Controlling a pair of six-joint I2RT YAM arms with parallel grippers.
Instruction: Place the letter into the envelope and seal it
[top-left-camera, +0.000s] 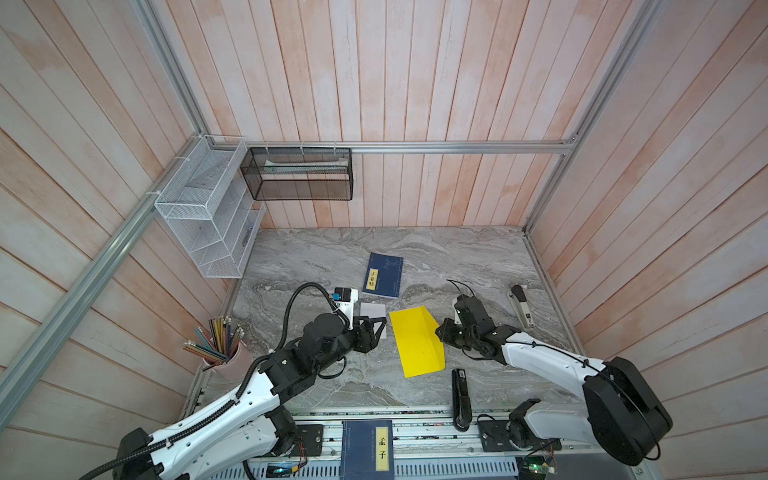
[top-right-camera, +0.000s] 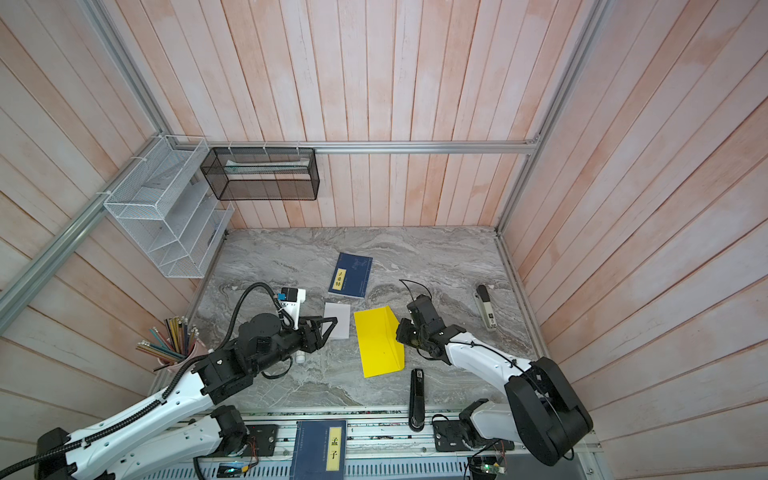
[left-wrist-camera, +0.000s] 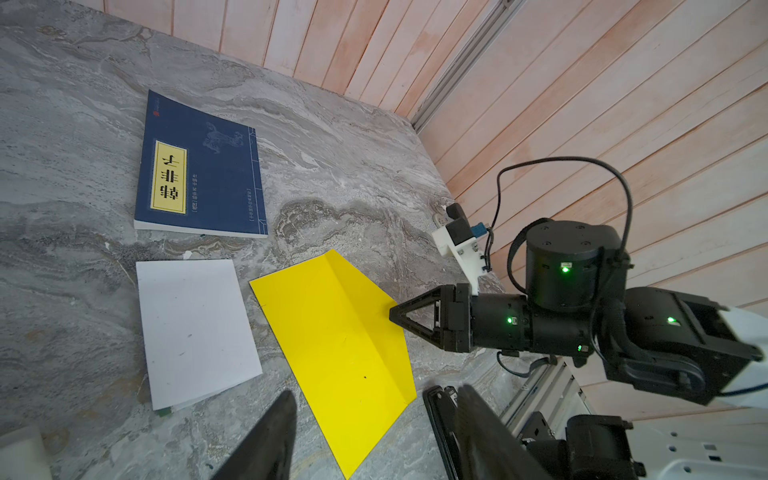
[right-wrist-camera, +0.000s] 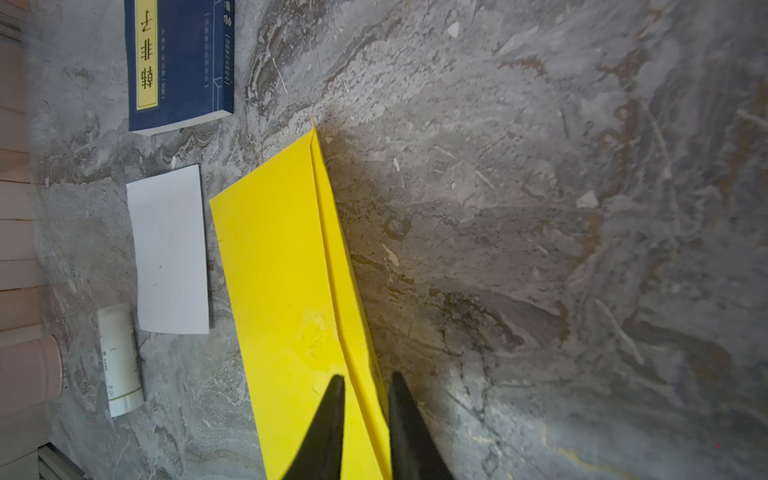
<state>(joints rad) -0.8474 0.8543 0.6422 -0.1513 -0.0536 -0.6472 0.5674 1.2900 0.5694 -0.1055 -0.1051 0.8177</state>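
A: Where's the letter (left-wrist-camera: 195, 332) right now?

B: Flat on the table (top-left-camera: 457, 257), just at nine o'clock of the envelope (top-left-camera: 415, 340), a narrow strip of marble between them. The blue book (top-left-camera: 383, 275) lies at twelve o'clock of the letter, apart from both.

A: And the arms?

B: The left pincer (top-right-camera: 328, 326) hangs above the letter's near edge, jaws spread, gripping nothing. The right pincer (right-wrist-camera: 365, 415) sits at the envelope's three o'clock side, its two tips either side of the raised flap. There's a sliver of gap showing, so I can't tell whether it's pinching the flap or has let go.

A: How do you reckon that paper will behave?

B: The letter looks like a folded sheet, very light and floppy, lying dead flat. Nothing to get under, I'd guess, so the pincer would have to press one tip down at an edge or corner and scrape it up, or slide it toward the table's rim. Grabbed mid-sheet it would probably just crumple.

A: And the envelope?

B: Stiffer card, by the look of it; the flap stands up along its crease on its own. Slick on marble though, I'd think, so it may skate when the letter is pushed in. Holding the flap near its crease seems the safest purchase.
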